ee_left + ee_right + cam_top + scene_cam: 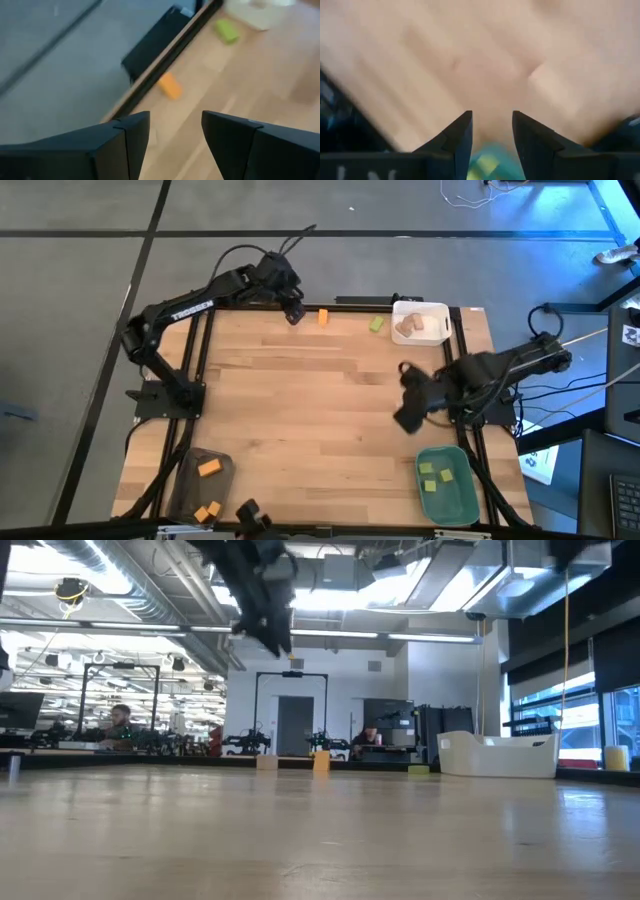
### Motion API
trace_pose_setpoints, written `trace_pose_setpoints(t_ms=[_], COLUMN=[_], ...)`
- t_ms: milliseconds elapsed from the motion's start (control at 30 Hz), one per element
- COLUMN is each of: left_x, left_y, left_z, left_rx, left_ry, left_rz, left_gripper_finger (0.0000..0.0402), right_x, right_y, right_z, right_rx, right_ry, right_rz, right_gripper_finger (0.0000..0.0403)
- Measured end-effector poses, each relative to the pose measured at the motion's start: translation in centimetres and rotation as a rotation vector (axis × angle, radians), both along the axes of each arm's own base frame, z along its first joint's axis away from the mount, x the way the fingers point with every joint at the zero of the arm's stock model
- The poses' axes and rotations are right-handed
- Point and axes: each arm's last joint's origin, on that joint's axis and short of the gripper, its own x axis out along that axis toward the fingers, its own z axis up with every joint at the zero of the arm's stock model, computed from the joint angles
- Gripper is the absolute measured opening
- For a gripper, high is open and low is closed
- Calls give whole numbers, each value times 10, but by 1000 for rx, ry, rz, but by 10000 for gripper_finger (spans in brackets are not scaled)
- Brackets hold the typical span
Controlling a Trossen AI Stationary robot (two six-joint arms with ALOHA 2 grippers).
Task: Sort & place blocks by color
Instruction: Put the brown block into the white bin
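Note:
An orange block (323,318) and a light green block (376,324) lie on the wooden table near its far edge. My left gripper (294,312) hovers open just left of the orange block (170,86), with nothing between its fingers. My right gripper (409,408) hangs open over the table's right half, pointing steeply down, on the far side of the green tray (447,482). A blurred patch of that green tray (487,162) shows below the gap of my right gripper (492,125), which is empty.
The white tray (420,322) at the far right corner holds tan blocks. The green tray at the near right holds several green blocks (432,477). A grey tray (205,480) at the near left holds orange blocks (208,468). A dark frame (165,47) borders the table's far edge.

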Motion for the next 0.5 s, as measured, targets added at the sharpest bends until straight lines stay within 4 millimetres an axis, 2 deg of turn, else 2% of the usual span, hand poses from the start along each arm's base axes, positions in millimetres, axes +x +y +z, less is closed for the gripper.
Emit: trace_pose_setpoints(t_ms=[200, 500], left_x=[11, 24], left_y=[28, 51], left_z=[-51, -104], left_rx=[-180, -285], left_ry=[88, 163], left_rz=[136, 200], left_gripper_finger=[173, 173], right_x=[-8, -15], right_y=[-25, -45], right_z=[41, 81], right_rx=[-205, -381], right_ry=[-173, -309], right_rz=[-105, -64], right_gripper_finger=[139, 139])
